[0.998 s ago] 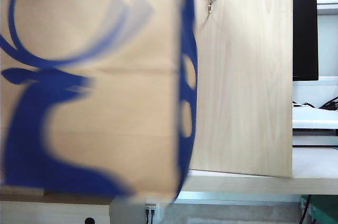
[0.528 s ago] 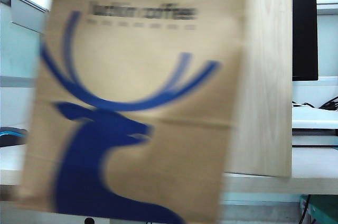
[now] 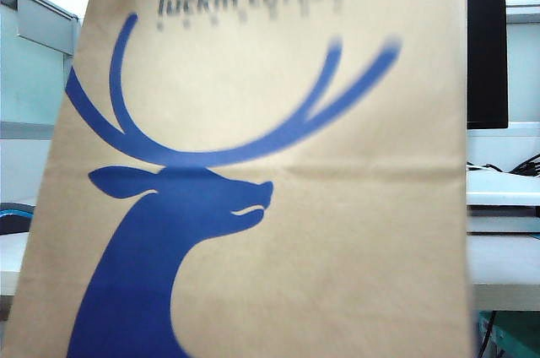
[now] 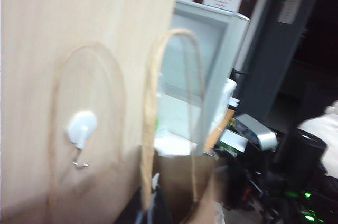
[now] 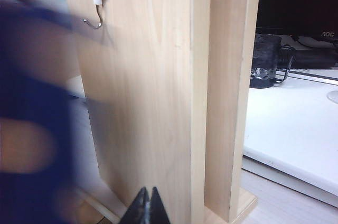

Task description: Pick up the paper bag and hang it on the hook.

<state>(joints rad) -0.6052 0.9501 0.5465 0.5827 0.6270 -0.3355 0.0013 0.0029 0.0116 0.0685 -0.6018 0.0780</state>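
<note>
Up by pale wooden board [image 4: 90, 34], left gripper [image 4: 150, 216] pinches big brown paper bag [image 3: 278, 206], handle loop nearing small white hook [image 4: 81, 127] for hanging. Right gripper [image 5: 147, 205] closed, empty, beside board.

Bright, even light; paper bag [image 3: 337, 231] motion-blurred.

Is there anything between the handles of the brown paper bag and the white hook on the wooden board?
Nothing visible. In the left wrist view the brown kraft paper bag's twisted handle hangs beside the small white hook on the pale wooden board.
</note>
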